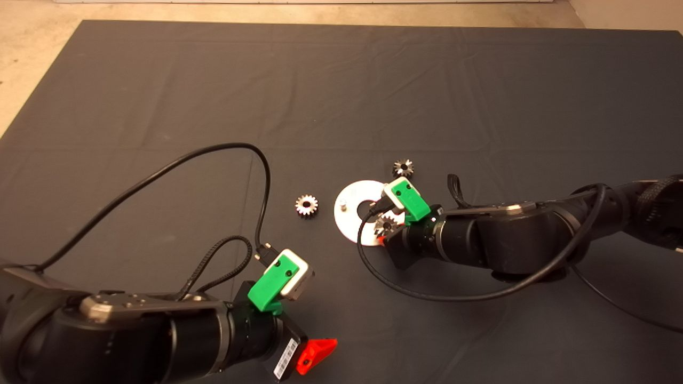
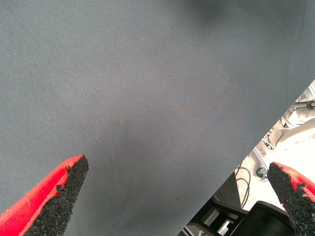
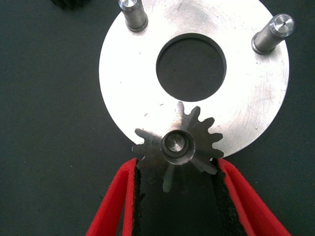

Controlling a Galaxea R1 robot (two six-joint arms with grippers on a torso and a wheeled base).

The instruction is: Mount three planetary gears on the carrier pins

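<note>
A robot lab bench: dark mat [image 1: 341, 80] over pale concrete floor [image 1: 32, 53].

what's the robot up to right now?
The right pincer holds one gear over a pin on the carrier disc; the pin's tip shows through the gear's bore. Two pins are bare. Two more gears lie on the mat. The left pincer waits open over bare mat.

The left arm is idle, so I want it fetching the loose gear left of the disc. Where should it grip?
Come from straight above: the gear lies flat on the mat, hole up. Close the left gripper fingers across opposite teeth on the rim; nothing crowds it.
</note>
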